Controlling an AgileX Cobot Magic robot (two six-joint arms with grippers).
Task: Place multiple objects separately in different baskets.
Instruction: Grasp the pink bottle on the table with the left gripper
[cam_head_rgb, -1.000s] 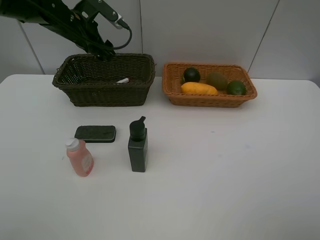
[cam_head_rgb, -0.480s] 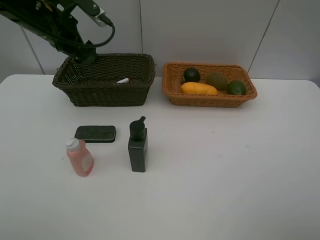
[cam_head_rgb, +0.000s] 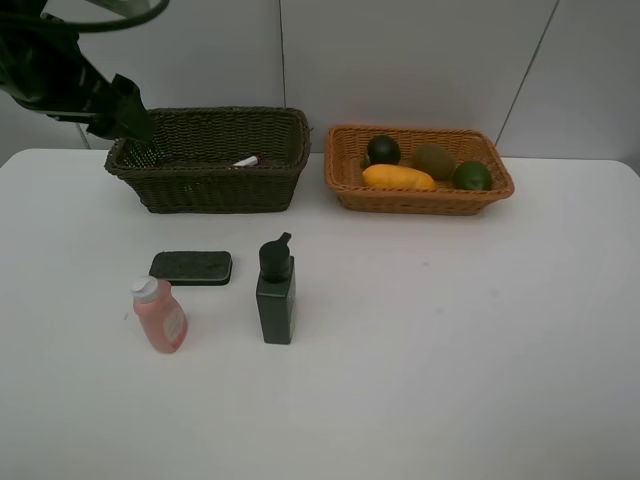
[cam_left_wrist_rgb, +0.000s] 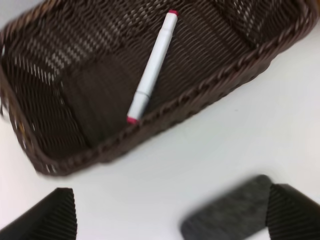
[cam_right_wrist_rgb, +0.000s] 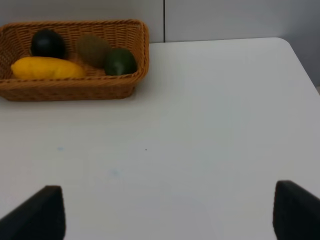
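Note:
The white marker with pink caps lies inside the dark basket; the left wrist view shows the marker on that basket's floor. My left gripper hangs open and empty over the basket's left end, its fingertips wide apart. In front of the basket, on the table, are the flat black block, the pink bottle and the black pump bottle. The orange basket holds the mangosteen, mango, kiwi and lime. My right gripper is open and empty.
Both baskets stand side by side at the back of the white table, close to the grey wall. In the right wrist view the orange basket sits far off, with the table's right edge off to its right.
My left arm has swung left, from above the dark basket's middle to its left end. The marker and everything on the table stayed where they were.

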